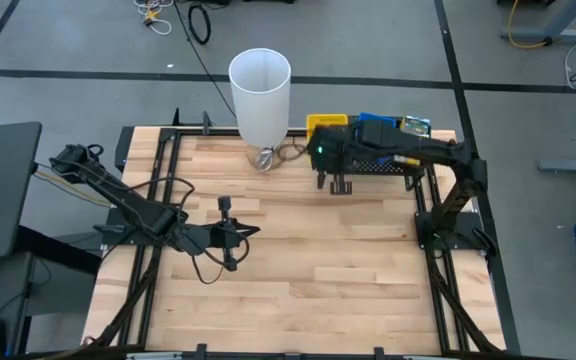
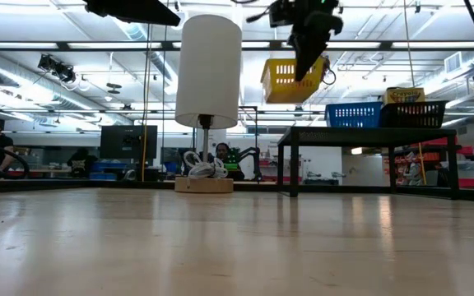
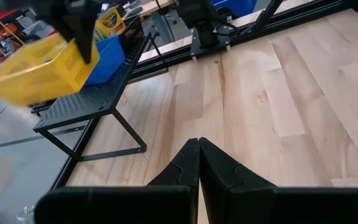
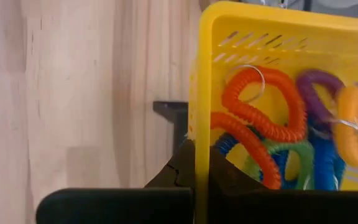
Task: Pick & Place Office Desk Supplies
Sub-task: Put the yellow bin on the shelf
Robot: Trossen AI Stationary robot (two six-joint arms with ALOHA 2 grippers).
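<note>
A yellow tray [image 2: 290,80] with several coloured coiled loops [image 4: 263,115] inside hangs in the air above the left end of the black mesh rack [image 3: 86,106], with my right gripper [image 2: 309,57] shut on it. In the high view only the tray's far edge [image 1: 325,122] shows past the arm. A blue tray [image 2: 354,113] and a black tray [image 2: 414,113] stand on the rack. My left gripper [image 1: 253,232] hovers shut over the table's left middle, its fingers [image 3: 199,149] holding nothing. My right gripper pinches the yellow tray's side wall at its rim [image 4: 202,134], one finger inside the tray and one outside. The fingers come from above, pointing steeply down. The tray is lifted clear of the rack and hangs tilted below the fingers.
A tall white cylinder [image 1: 260,85] stands at the table's far edge, with pale coils [image 1: 268,157] at its foot. A printed box [image 2: 403,94] sits in the black tray. Bare wooden tabletop [image 1: 318,260] stretches across the middle and near side.
</note>
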